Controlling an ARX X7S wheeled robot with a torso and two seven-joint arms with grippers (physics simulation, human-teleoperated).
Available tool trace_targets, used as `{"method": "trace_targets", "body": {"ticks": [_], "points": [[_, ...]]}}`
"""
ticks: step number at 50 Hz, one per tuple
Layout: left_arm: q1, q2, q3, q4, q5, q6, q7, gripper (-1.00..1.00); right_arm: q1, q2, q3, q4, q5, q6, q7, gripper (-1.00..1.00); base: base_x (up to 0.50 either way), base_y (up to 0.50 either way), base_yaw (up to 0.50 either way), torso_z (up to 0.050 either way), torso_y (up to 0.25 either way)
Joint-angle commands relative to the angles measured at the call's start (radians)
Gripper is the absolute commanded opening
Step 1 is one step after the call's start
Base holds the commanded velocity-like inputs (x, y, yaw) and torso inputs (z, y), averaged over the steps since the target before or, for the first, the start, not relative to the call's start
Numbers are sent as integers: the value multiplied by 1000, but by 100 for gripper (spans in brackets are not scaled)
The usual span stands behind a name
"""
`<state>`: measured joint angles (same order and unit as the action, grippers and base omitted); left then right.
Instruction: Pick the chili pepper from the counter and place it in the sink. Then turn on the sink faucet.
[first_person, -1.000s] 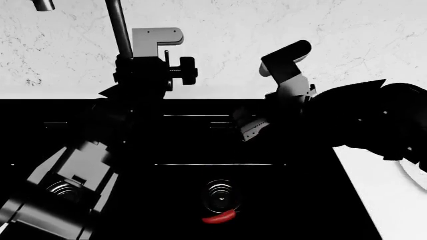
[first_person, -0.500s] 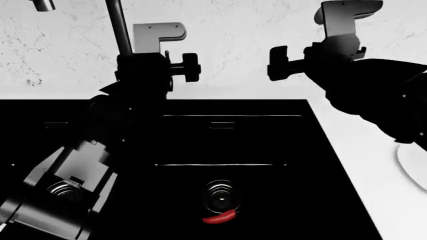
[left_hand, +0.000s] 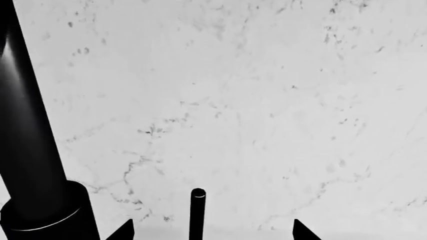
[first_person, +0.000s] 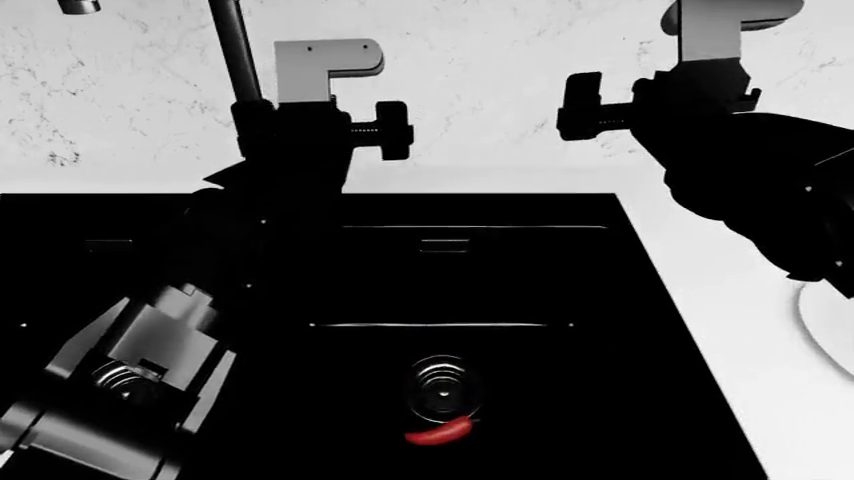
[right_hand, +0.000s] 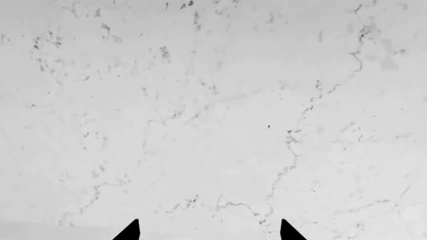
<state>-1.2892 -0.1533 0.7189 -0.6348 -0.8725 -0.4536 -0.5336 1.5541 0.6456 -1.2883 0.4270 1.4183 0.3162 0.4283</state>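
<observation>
Marble backsplash (left_hand: 267, 100) fills the left wrist view; sink faucet (left_hand: 30, 150) pipe just beside, lever (left_hand: 197, 212) between the left gripper (left_hand: 212, 231) tips, spread apart. Head view: chili pepper (first_person: 441, 432) lies in the sink (first_person: 534, 280) by a drain, placing done; right gripper (first_person: 721, 40) has lifted clear since a second ago. Right wrist view: tips apart, nothing held. Faucet next.

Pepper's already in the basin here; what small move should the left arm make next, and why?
Probably nudge the left gripper forward onto the faucet's lever, which stands between its open fingertips. The chili pepper already lies in the sink, so only the sink faucet remains.
</observation>
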Motion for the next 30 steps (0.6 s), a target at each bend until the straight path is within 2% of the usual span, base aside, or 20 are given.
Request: {"method": "trace_targets", "body": {"ticks": [1,8,13,18,25,28,30], "points": [[4,20,-15,25,9,-6,27,100,-9,-17,27,7,-15,-12,-32,100,0,0,0,12,-199],[10,18,-10,39,17,6,14,100,-14,-15,28,1,-11,-9,-37,100,0,0,0,18,-239],[8,21,-19,18,14,14,9,100,-18,-10,26,-7,-13,-8,-36,100,0,0,0,3,-7],[16,10,-21,83,0,11,5,100,-20,-9,30,-11,-8,-9,-45,100,0,0,0,0,0],[-32,23,-18,71,5,-4,-4,100,-24,-10,34,-10,-7,-14,-54,100,0,0,0,0,0],[15,23,-9,79,19,38,2,100,-25,-13,34,-7,-9,-15,-56,100,0,0,0,0,0],[-15,28,-16,70,3,10,-1,100,-26,-14,35,-5,-9,-15,-57,100,0,0,0,0,0]]}}
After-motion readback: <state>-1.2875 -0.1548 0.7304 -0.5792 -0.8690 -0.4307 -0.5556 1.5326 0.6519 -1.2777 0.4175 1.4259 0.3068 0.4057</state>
